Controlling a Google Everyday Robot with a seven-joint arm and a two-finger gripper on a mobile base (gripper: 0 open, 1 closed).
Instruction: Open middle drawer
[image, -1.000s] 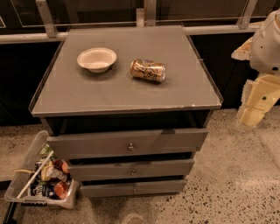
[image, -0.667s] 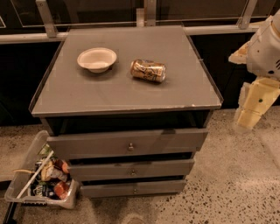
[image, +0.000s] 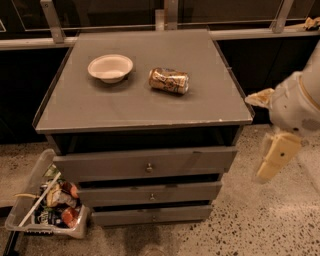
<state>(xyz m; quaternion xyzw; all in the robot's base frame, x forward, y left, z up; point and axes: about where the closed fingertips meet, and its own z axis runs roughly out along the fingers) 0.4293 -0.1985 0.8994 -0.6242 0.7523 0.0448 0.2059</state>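
The grey cabinet has three drawers stacked down its front. The middle drawer (image: 150, 194) is the mid-sized front, with one small round metal knob (image: 152, 196). It sits pushed in, with a dark gap above it. The taller drawer (image: 145, 164) is above it and the slimmest drawer (image: 152, 215) is below. My gripper (image: 274, 159) hangs at the right of the cabinet, a little higher than the cabinet top. It is apart from the cabinet and touches nothing. Its cream fingers point down toward the floor.
On the cabinet top (image: 150, 110) stand a white bowl (image: 110, 67) and a gold can (image: 169, 80) lying on its side. A clear bin of snack packets (image: 47, 207) sits on the speckled floor at the cabinet's lower left. A dark counter wall with a rail runs behind.
My arm and gripper have moved down and a little left, closer to the cabinet's right side. The drawers, bowl and can have not moved.
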